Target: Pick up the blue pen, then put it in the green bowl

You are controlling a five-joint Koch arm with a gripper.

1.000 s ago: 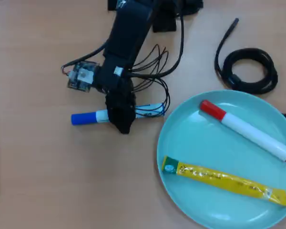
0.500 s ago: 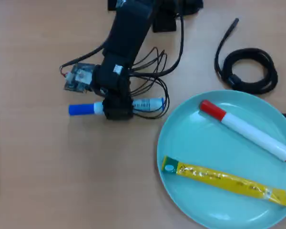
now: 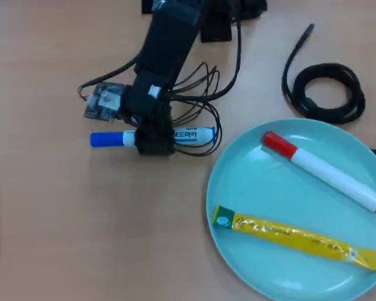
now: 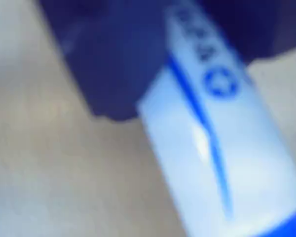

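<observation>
A white-barrelled marker with a blue cap, the blue pen (image 3: pixel 151 137), is lying level and pointing left to right in the overhead view, cap end to the left. The black gripper (image 3: pixel 154 142) is sitting across the pen's middle, hiding that part of the barrel; its jaws are pinching the barrel. In the wrist view the pen (image 4: pixel 212 143) is filling the frame, blurred, with a dark gripper part directly against it.

The light wooden table (image 3: pixel 81 238) is lying open and bare to the left of and below the pen. To the right, the pen's printed end is stopping just short of the rim of the large round pale-teal green bowl (image 3: pixel 250 188). Inside the bowl a thick white marker with a red cap (image 3: pixel 324 170) and a long yellow sachet (image 3: pixel 294 237) are lying apart. A coiled black cable (image 3: pixel 326 91) is resting above the bowl.
</observation>
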